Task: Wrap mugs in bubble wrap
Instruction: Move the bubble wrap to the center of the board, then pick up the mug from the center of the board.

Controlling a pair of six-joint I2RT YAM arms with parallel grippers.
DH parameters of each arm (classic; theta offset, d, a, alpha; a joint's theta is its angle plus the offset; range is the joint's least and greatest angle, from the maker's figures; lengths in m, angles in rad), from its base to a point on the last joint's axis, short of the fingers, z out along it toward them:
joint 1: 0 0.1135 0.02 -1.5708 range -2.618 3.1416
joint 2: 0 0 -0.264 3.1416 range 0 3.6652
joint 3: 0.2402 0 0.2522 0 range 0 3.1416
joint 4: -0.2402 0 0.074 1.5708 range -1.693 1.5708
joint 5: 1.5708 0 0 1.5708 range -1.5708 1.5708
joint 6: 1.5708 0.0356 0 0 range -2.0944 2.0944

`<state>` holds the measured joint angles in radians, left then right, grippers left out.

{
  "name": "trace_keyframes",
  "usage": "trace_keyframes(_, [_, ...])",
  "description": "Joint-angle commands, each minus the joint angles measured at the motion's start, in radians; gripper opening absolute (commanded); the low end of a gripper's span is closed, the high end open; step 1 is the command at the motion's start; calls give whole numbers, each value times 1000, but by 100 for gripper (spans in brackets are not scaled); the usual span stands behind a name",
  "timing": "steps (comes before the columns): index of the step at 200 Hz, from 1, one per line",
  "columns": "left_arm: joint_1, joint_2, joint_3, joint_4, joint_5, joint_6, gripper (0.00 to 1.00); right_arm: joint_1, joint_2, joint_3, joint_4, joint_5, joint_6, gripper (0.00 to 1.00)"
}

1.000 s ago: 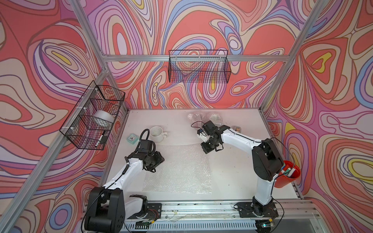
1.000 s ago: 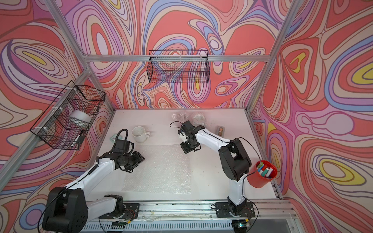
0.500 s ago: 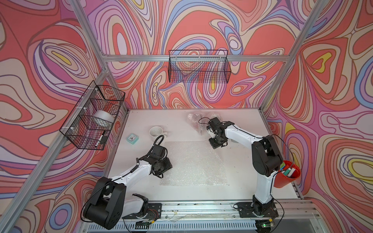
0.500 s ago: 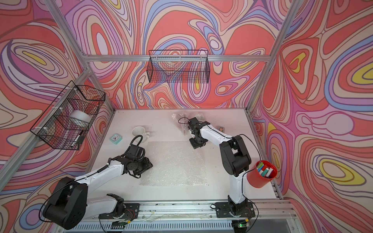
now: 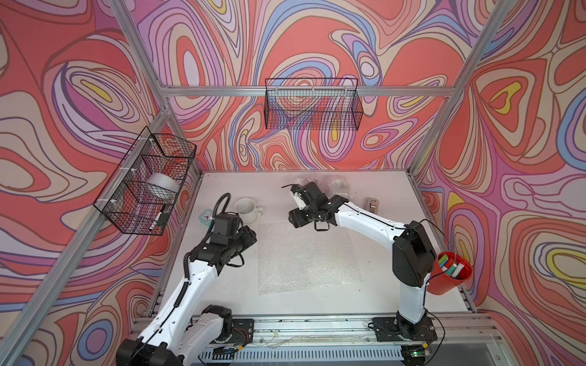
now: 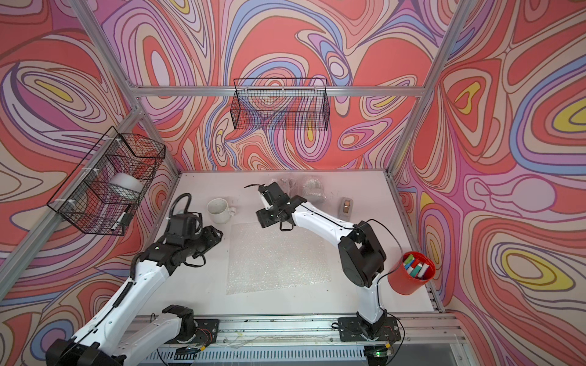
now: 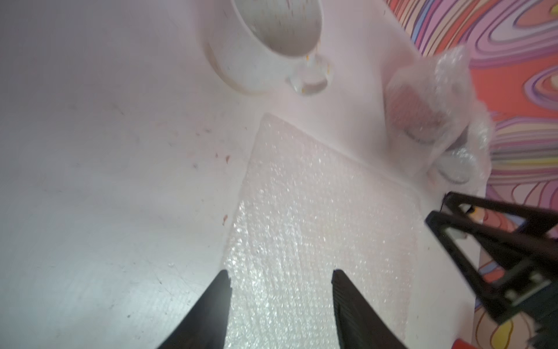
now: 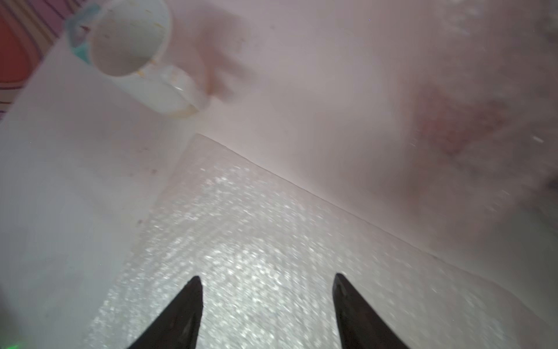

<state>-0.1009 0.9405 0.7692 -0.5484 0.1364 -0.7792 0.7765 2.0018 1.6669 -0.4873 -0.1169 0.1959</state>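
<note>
The bubble wrap (image 5: pixel 307 256) lies flat and bare in the middle of the table (image 5: pixel 380 294), 1 sheet with all 4 edges free. Its far-left corner stops just short of the white mug (image 5: pixel 247 209), which stands upright, apart from the sheet, handle toward the right arm's side. At the back wall sit 2 wrapped bundles (image 6: pixel 312 188), well clear of the sheet's far edge; the left wrist view shows something reddish inside 1 of them (image 7: pixel 422 121).

The left gripper (image 7: pixel 279 272) hangs over the sheet's left edge, jaws spread, nothing between them. The right gripper (image 8: pixel 267 278) hovers over the far edge, jaws likewise spread and empty.

Bare table runs along the sheet's left side under the left arm, in a strip on the right, and in a band between the near edge and the front rail. A mint-green clock (image 5: pixel 206 216) sits beside the mug near the left wall, and a grey tape dispenser (image 5: pixel 374 203) near the right wall. A red cup (image 5: pixel 448 275) of markers stands on the table near the right edge. 2 wire baskets (image 5: pixel 312 106) hang on the walls.
</note>
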Motion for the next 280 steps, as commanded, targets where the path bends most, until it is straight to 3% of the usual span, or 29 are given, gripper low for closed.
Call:
trace_keyframes(1, [108, -19, 20, -117, 92, 86, 57, -7, 148, 84, 162, -196, -14, 71])
trace_keyframes(33, [145, -53, 21, -143, 127, 99, 57, -8, 349, 344, 66, -240, -203, 75])
trace_keyframes(62, [147, -80, 5, -159, 131, 91, 57, -18, 528, 585, -31, -232, -262, 76])
trace_keyframes(134, [148, -94, 7, -177, 141, 88, 56, -34, 672, 771, -36, -359, -294, 72])
trace_keyframes(190, [149, -105, 3, -188, 148, 76, 55, -34, 726, 839, -30, -409, -308, 55])
trace_keyframes(241, [148, -124, -10, -191, 150, 63, 55, -34, 733, 857, -27, -388, -302, 23])
trace_keyframes(280, [148, -120, -7, -190, 159, 82, 56, -33, 652, 799, 17, -355, -282, 11])
